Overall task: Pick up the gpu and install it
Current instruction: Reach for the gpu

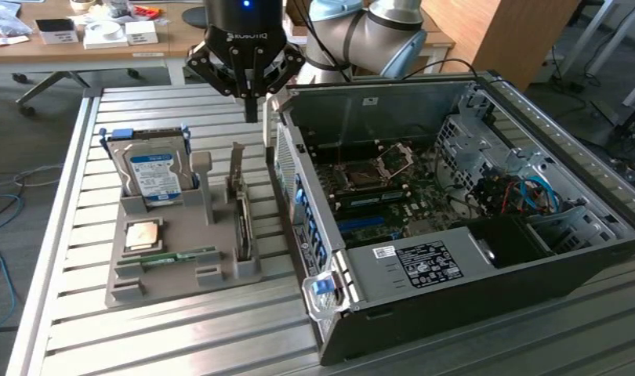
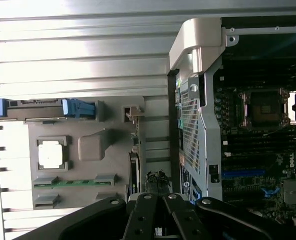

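Exterior view is showing the jaws hanging closed and empty above the counter (image 1: 192, 337), over the narrow gap between the grey holder tray (image 1: 129, 290) and the open computer case (image 1: 485, 309). The gpu (image 1: 239, 215) is standing on its edge in a slot of that tray, on the side nearest the case, with its silver bracket (image 1: 237, 160) rising at the end toward the counter's far edge; nothing is touching it. A hard drive (image 1: 154, 174) is standing upright in the tray, while a processor (image 1: 142, 233) is lying flat and a green memory stick (image 1: 182, 256) is standing on its long edge beside the card
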Action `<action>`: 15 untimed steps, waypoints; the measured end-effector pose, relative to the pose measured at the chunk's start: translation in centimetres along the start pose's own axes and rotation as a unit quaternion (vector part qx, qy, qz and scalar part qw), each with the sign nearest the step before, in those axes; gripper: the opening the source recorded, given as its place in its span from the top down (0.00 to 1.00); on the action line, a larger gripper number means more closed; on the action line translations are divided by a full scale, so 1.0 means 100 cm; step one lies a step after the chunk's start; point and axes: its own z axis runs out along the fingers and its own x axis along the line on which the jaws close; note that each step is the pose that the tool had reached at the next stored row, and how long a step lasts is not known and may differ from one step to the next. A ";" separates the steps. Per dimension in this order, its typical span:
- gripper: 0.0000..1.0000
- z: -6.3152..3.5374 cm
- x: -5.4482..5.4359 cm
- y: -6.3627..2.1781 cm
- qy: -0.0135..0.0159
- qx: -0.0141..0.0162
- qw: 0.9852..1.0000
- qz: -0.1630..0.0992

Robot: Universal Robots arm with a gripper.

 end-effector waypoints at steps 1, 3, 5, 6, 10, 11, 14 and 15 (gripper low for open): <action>0.89 0.0000 0.000 0.0000 0.000 0.000 1.000 0.000; 0.89 0.0000 0.000 0.0000 0.000 0.000 1.000 0.000; 0.89 -0.0001 0.003 -0.0002 0.000 0.000 1.000 0.000; 0.89 0.0000 0.004 -0.0003 0.000 0.000 1.000 0.000; 0.89 -0.0001 0.005 -0.0004 0.000 0.000 1.000 0.000; 0.89 -0.0001 0.005 -0.0005 0.000 0.000 1.000 0.000; 0.89 -0.0002 0.005 -0.0030 0.000 0.000 1.000 0.000; 0.89 -0.0002 0.004 -0.0045 0.000 0.000 1.000 0.000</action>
